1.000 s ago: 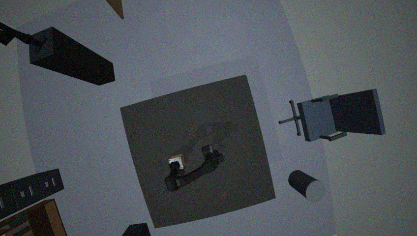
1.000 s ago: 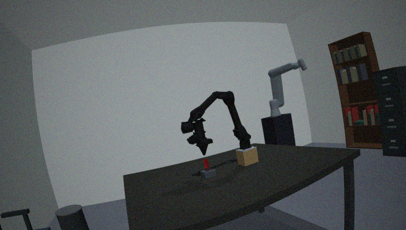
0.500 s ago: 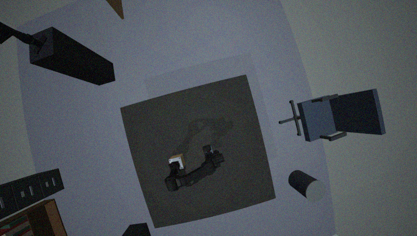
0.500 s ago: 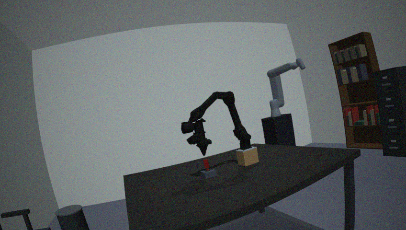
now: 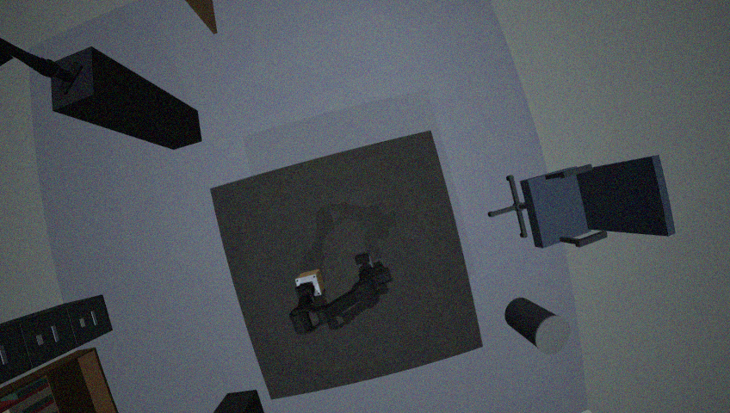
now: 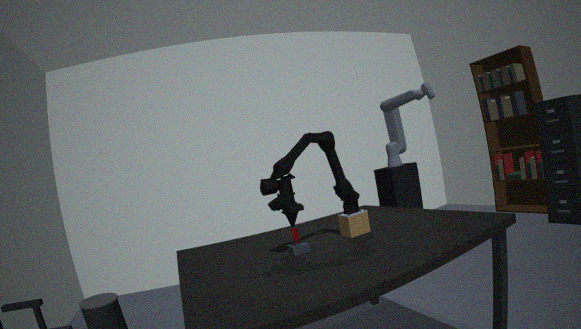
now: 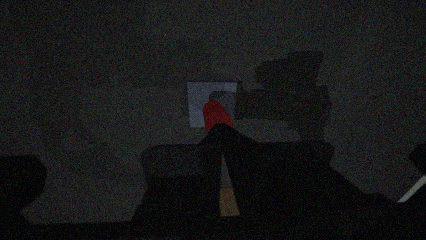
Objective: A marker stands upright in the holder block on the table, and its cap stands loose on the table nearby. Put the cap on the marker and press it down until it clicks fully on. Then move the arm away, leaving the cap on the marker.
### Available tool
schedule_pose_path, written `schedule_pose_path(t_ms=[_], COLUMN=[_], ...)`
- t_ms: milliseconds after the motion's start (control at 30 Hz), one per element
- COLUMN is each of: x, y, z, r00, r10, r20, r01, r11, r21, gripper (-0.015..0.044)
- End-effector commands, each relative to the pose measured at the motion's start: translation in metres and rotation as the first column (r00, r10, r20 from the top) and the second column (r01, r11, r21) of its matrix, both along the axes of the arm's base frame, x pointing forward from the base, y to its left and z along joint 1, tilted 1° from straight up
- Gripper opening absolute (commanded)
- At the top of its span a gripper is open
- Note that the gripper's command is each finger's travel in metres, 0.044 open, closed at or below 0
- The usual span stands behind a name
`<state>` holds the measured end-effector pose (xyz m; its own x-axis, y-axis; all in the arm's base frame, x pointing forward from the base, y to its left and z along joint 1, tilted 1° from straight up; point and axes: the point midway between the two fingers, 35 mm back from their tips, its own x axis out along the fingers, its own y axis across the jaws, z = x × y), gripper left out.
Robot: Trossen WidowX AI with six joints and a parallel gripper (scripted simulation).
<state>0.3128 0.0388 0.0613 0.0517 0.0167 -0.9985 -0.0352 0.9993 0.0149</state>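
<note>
A red capped marker (image 6: pixel 295 235) (image 7: pixel 216 112) stands upright in the grey-blue holder block (image 6: pixel 299 249) (image 7: pixel 195 112). No separate cap shows on the table. Whether the cap sits fully down cannot be told, as its lower end is small and dim. My gripper (image 6: pixel 292 225) (image 7: pixel 219 127) is shut with nothing between its fingers. Its tips point down at the top of the red cap, touching it or just above it. In the wrist view the fingertips hide the near end of the red cap. In the top view the arm hides the marker and most of the holder.
The arm's base stands on a tan block (image 5: pixel 321 282) (image 6: pixel 354 225) on the dark table (image 5: pixel 410 179) (image 6: pixel 244 277). Off the table are a chair (image 5: pixel 555 206), a round bin (image 5: pixel 552 333) (image 6: pixel 101 310), a bookcase (image 6: pixel 501 183) and another arm (image 6: pixel 394 122) on a dark pedestal (image 6: pixel 397 187).
</note>
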Motion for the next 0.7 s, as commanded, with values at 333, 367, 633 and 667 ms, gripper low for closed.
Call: schedule_pose_path(t_ms=[333,367,633,667], x=[-0.002,-0.002,0.001,0.001], y=[-0.001,-0.001,0.001,0.001], z=[-0.02,-0.02,-0.013,-0.013], r00=[1.0,1.0,1.0,1.0], r10=[-0.004,-0.004,0.001,0.001], r20=[-0.012,-0.012,0.006,0.006], r01=[0.004,0.004,-0.001,-0.001], r11=[1.0,1.0,1.0,1.0], r21=[-0.005,-0.005,0.001,0.001], gripper=[0.0,0.0,0.0,0.0])
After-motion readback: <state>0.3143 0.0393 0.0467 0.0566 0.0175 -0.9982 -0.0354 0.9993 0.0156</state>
